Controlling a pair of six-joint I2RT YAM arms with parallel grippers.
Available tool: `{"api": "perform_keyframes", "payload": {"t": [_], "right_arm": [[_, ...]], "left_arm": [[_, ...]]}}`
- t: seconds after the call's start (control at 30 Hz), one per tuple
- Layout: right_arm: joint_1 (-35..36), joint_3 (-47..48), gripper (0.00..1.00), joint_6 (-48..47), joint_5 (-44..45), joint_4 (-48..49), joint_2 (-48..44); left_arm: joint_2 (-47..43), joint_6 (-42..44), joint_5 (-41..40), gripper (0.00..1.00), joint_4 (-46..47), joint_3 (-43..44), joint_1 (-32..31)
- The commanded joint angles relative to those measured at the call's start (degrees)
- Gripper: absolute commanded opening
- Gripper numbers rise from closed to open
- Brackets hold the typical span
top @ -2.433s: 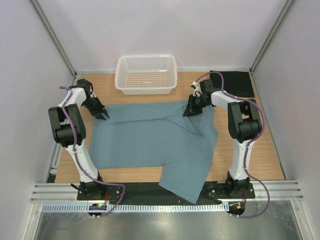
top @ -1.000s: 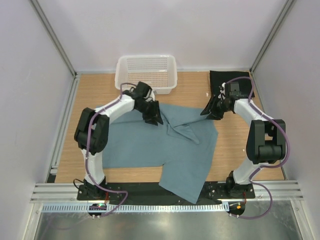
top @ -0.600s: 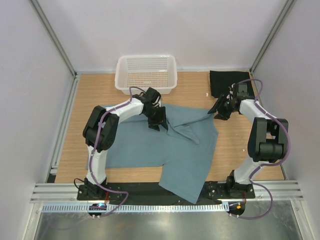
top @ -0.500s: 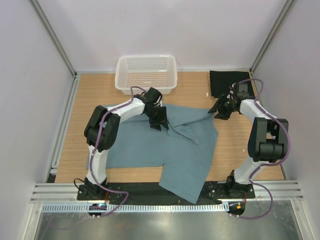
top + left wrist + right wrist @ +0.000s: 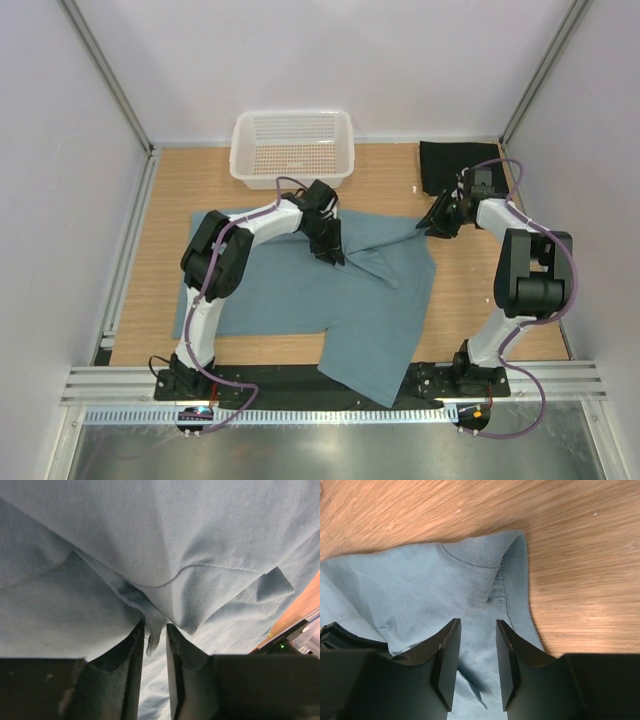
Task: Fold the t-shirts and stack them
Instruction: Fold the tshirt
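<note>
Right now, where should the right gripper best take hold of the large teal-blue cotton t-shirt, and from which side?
Probably the hemmed corner of the teal-blue t-shirt, flat on the wooden table. Come straight down with the right gripper astride the edge: the doubled hem gives bulk and bare wood borders it.

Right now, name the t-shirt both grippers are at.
The teal-blue t-shirt, spread across the middle; the black t-shirt lies folded in the far right corner, away from both.

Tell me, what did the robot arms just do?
The left gripper swept across the blue shirt from its left edge to the middle and now is closing on a fold. The right gripper slid right to the shirt's far corner, jaws apart. The basket and black shirt stayed put.
</note>
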Motion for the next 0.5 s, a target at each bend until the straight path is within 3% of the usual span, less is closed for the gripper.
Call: {"api": "perform_keyframes", "payload": {"t": [0.0,0.3,0.47], "right_arm": [[-0.3,0.3,0.4,-0.1,0.1,2.7,0.7],[-0.4,-0.8,0.45,1.8,-4.1,9.5,4.1],[-0.4,-2.3,0.45,4.3,-6.8,15.2,4.6]], "left_arm": [[0.6,-0.6,2.0,0.24,1.3,2.5,-0.2],[-0.8,-1.9,4.2,0.01,1.2,2.1,-0.2],[-1.6,-2.5,5.6,0.0,1.1,2.1,-0.2]]}}
